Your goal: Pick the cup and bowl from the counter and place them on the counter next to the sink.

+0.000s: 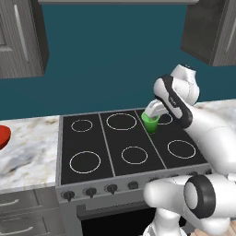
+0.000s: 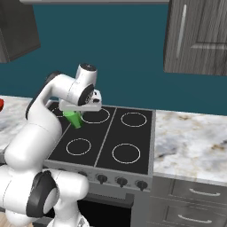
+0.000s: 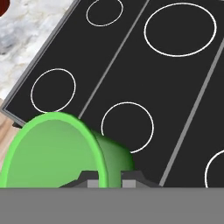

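My gripper (image 1: 152, 114) is shut on the rim of the small green cup (image 1: 150, 123), holding it in the air over the back of the black stovetop (image 1: 124, 143). From the right base the cup (image 2: 73, 119) hangs tilted under the gripper (image 2: 76, 111). In the hand view the cup (image 3: 57, 153) lies large at lower left, its wall pinched between the fingertips (image 3: 92, 183). The red bowl (image 1: 2, 136) rests on the marble counter (image 1: 27, 147) left of the stove, cut off by the frame edge. The sink is out of view.
The stovetop has several burner rings and a row of knobs (image 1: 90, 191) along its front. Marble counter (image 2: 190, 142) continues right of the stove above grey drawers (image 2: 195, 193). Dark wall cabinets (image 2: 195, 35) hang above.
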